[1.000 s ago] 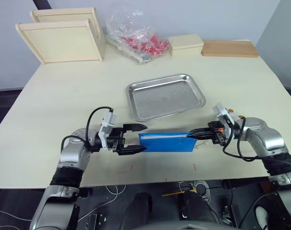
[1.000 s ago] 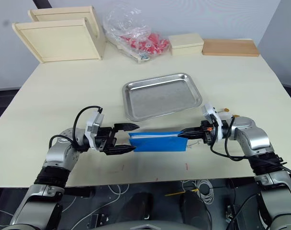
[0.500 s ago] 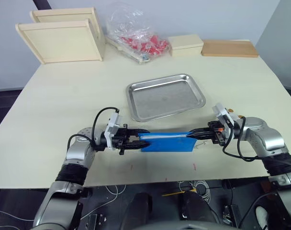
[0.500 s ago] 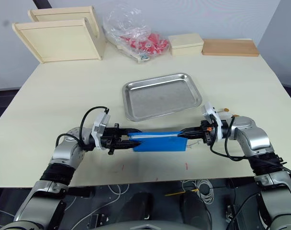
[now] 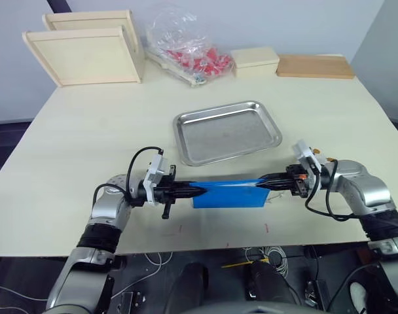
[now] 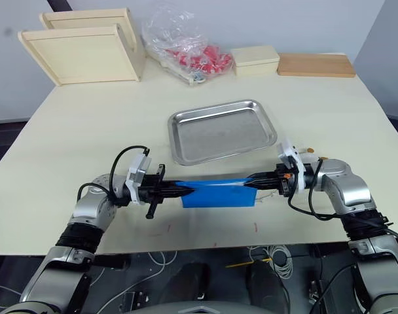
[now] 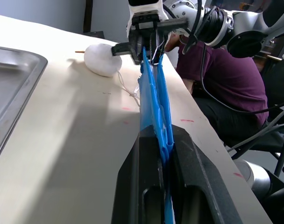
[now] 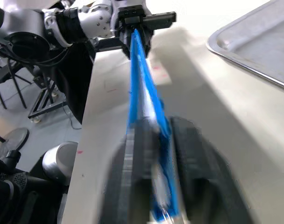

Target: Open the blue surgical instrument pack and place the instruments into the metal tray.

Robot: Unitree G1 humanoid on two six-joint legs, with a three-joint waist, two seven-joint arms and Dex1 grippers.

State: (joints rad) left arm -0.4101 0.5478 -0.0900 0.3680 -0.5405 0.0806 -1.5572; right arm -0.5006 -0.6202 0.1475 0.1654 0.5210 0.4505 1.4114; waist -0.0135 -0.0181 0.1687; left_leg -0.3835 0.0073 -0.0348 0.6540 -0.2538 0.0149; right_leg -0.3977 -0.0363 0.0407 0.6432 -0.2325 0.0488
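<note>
The blue surgical instrument pack [image 5: 228,193] stands on edge on the table, stretched between my two grippers just in front of the metal tray [image 5: 225,134], which has nothing in it. My left gripper [image 5: 198,190] is shut on the pack's left end, and the left wrist view has the blue fabric pinched between its fingers [image 7: 179,154]. At the pack's right end my right gripper [image 5: 261,184] has its fingers [image 8: 141,140] parted, with the blue edge still between them. The instruments are hidden inside the pack.
A pale wooden rack [image 5: 88,55], a clear bag of red items [image 5: 186,49], a small pale box [image 5: 254,61] and a wooden board [image 5: 315,65] line the table's far edge. A white lump on a string [image 7: 102,59] lies by the right gripper. A person in a purple shirt [image 7: 216,79] sits beyond the table.
My left gripper moved right onto the pack's left end and closed on it. My right gripper, shut on the right end before, has parted its fingers.
</note>
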